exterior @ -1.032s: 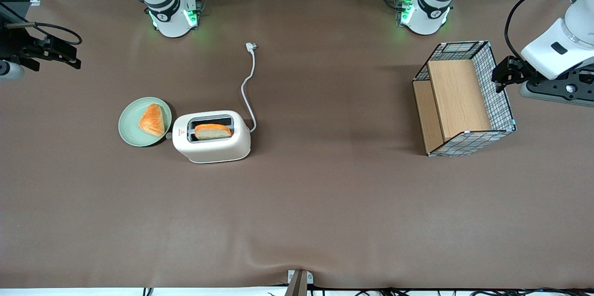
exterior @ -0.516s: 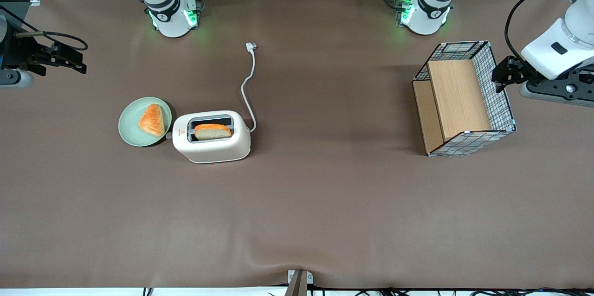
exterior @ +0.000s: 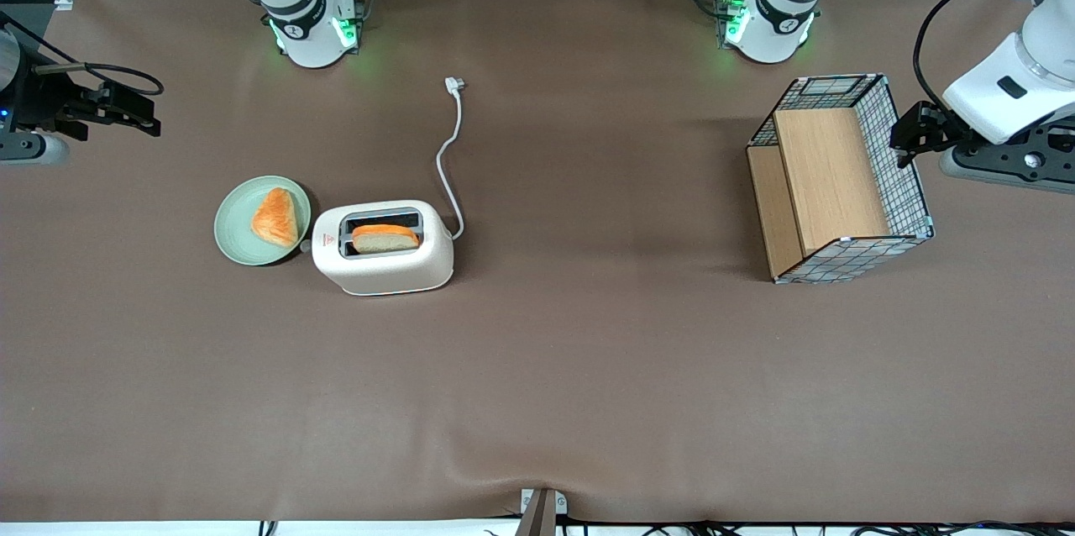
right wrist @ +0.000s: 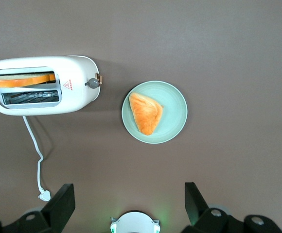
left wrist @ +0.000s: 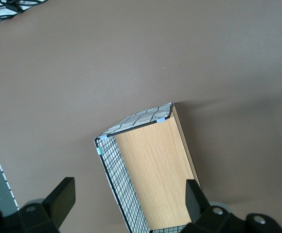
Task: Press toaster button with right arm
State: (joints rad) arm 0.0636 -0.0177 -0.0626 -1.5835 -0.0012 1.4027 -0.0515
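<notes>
The gripper [exterior: 138,112] is held above the table [exterior: 588,368] at the working arm's end, well apart from the toaster [exterior: 384,248], w/ fingers [right wrist: 61,204] spread wide & nothing gripped. The toaster is seen mid-table, just beside the plate [exterior: 239,238]. One bread slice [exterior: 385,238] is seated in the slot nearer the front camera. The button [right wrist: 93,83] is seen at the narrow end facing the plate, by the red mark. A 2nd slice [right wrist: 145,112] is laid on the plate. The cord [exterior: 449,158] is trailed away from the front camera to its plug.
</notes>
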